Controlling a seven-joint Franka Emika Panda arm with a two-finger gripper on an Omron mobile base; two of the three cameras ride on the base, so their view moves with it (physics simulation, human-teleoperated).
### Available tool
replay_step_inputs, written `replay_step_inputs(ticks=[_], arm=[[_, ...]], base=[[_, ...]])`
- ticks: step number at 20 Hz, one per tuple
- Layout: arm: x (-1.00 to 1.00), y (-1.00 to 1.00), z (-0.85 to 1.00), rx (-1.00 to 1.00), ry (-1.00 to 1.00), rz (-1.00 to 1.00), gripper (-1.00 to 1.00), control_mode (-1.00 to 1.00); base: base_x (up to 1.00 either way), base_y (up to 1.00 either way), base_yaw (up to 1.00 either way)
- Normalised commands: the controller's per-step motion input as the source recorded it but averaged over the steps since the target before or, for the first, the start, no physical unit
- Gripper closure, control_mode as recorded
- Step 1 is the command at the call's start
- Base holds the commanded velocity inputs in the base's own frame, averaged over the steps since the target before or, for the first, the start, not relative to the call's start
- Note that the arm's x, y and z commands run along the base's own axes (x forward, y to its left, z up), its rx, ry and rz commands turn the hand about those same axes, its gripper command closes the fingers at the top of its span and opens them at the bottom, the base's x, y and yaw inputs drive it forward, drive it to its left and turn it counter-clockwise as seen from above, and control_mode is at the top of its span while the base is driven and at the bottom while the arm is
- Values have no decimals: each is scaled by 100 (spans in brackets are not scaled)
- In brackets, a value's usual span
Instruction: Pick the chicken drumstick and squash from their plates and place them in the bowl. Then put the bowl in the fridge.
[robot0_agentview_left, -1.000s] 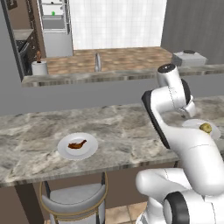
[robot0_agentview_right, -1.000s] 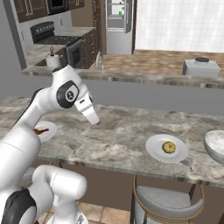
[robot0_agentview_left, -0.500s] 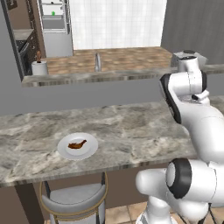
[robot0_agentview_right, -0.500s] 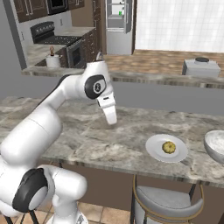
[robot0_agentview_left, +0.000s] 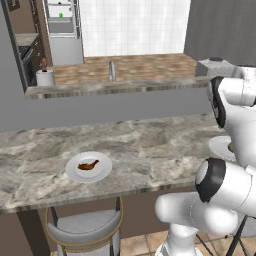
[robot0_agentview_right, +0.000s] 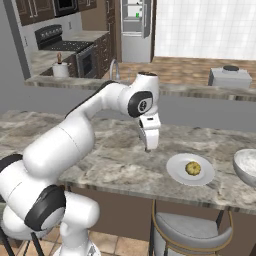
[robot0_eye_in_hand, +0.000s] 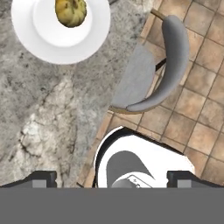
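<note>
The end effector (robot0_agentview_right: 148, 145), jaws apart and empty, hung just left of the small yellow round squash (robot0_agentview_right: 193, 168) on its white plate (robot0_agentview_right: 176, 175).

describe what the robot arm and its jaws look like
The arm is a chain of smooth, rounded glossy white shells with dark grey to black bands and round caps at the joints. One cap near the wrist bears a small pale mark. The gripper is a white, tapering block ending in two small dark fingertips. No loose cables show.
</note>
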Motion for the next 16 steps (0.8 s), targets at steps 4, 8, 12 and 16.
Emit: replay_step_inputs(ticks=[4,8,12,16], arm=[[-1,-46,-21,14,0,0,-100,-100],[-8,-36,-26,13,-2,0,-100,-100],[-3,-30,-16,4,-7,0,-100,-100],[3,-26,-1,-1,0,0,-100,-100]], base=[[0,0,0],[0,0,0],[0,0,0],[0,0,0]])
